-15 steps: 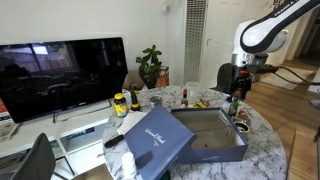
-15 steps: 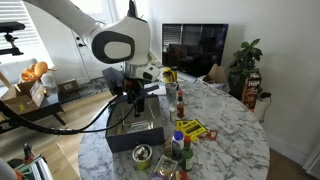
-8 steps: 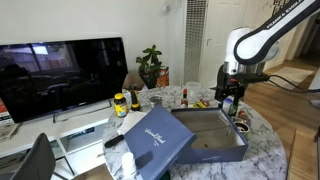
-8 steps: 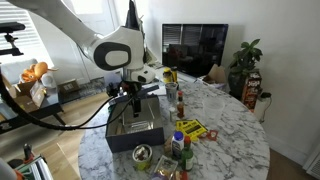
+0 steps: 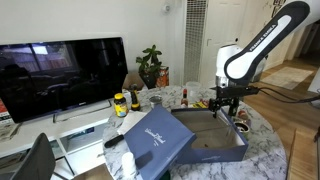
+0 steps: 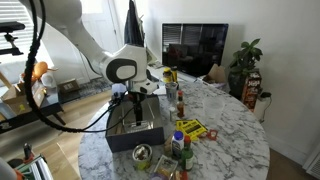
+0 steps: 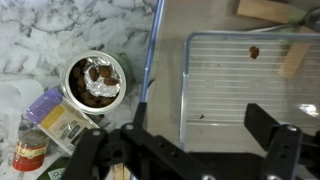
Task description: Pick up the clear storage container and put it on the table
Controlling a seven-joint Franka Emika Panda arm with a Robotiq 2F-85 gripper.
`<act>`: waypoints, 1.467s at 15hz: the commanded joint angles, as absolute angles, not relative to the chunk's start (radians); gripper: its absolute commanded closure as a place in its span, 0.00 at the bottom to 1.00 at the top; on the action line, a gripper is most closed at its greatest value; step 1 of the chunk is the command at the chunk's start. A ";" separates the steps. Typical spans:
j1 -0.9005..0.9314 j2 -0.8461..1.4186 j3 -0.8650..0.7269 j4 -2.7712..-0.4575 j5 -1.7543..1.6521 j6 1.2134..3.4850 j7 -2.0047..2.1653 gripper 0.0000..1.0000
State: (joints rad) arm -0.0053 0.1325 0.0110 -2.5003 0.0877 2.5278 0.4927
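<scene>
In the wrist view the clear storage container (image 7: 245, 85) lies inside the navy box (image 7: 152, 50), its ribbed see-through bottom and left rim showing. My gripper (image 7: 200, 140) hangs open just above the container's near edge, with dark fingers (image 7: 268, 128) spread wide and nothing between them. In both exterior views the gripper (image 5: 222, 108) (image 6: 131, 110) is low over the navy box (image 5: 212, 138) (image 6: 135, 136) on the round marble table (image 5: 268, 152) (image 6: 230, 120). The container is faint but can be made out there.
The flat navy lid (image 5: 155, 140) leans beside the box. An open tin (image 7: 95, 80) and a spice jar (image 7: 42, 128) stand just outside the box's wall. Bottles and jars (image 6: 178, 148) crowd the table edge; a TV (image 5: 60, 75) stands behind.
The arm has come down and moved in over the navy box; the gripper now hangs lower, close above the box's interior. Its jaws stay open.
</scene>
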 commanded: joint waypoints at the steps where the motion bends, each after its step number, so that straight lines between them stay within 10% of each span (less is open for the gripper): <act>1: 0.006 0.222 0.000 -2.432 0.132 2.560 0.472 0.07; 6: -0.008 0.313 -0.017 -2.357 0.154 2.503 0.412 0.30; 14: -0.065 0.322 -0.014 -2.360 0.171 2.429 0.154 0.99; 22: -0.081 0.224 -0.009 -2.401 0.175 2.326 -0.063 0.99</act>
State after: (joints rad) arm -0.0699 0.3029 -0.0126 -2.3574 0.1740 2.3756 -0.0062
